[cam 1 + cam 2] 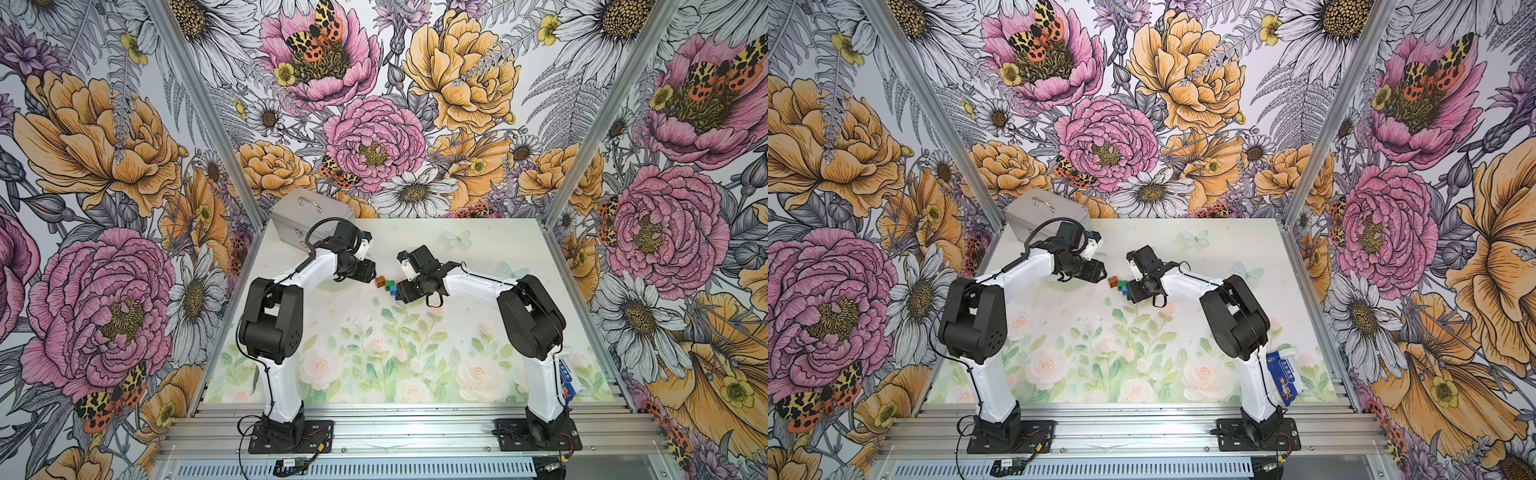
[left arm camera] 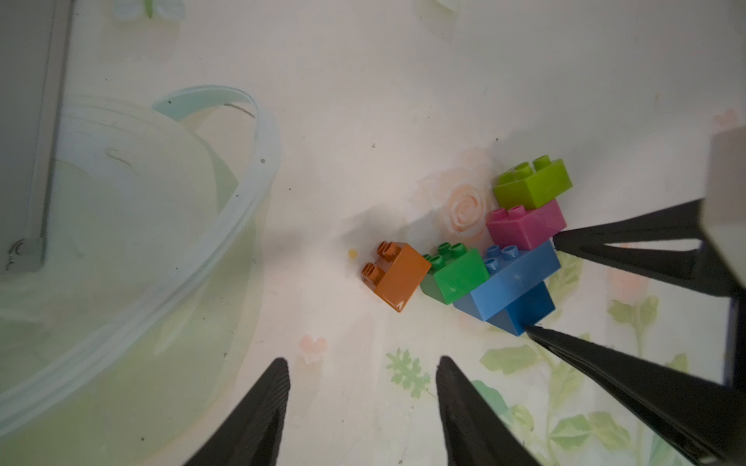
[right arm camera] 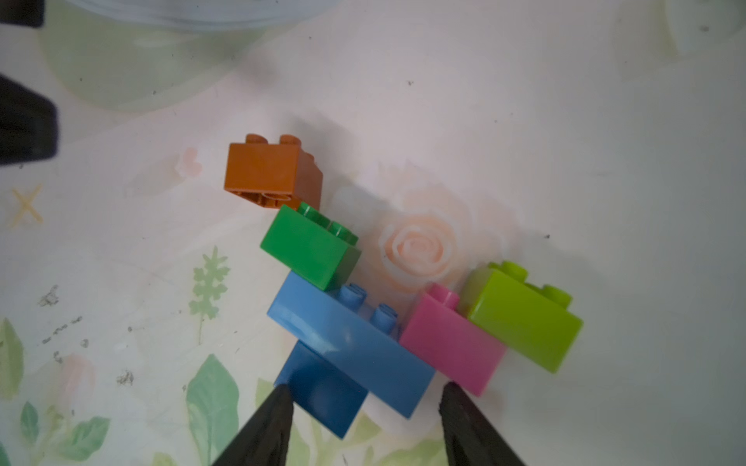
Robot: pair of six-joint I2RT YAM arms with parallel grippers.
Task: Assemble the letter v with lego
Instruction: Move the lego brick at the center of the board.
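The letter v (image 3: 351, 347) lies on the mat. It has a dark blue point (image 3: 323, 391), a light blue bar, a green arm (image 3: 309, 246), and a pink arm (image 3: 452, 343) tipped with lime (image 3: 520, 318). A brown lego brick (image 3: 270, 171) sits tilted at the green brick's stud end; whether it is joined I cannot tell. My right gripper (image 3: 365, 387) is open at the cluster, one tip on the dark blue corner and the other under the pink brick. My left gripper (image 2: 363, 363) is open and empty, a little short of the brown brick (image 2: 397, 276).
A silver metal case (image 1: 309, 220) stands at the back left behind the left arm. A translucent round tub (image 2: 258, 161) sits close beside the left gripper. A flat blue packet (image 1: 1285, 378) lies at the front right by the right arm's base.
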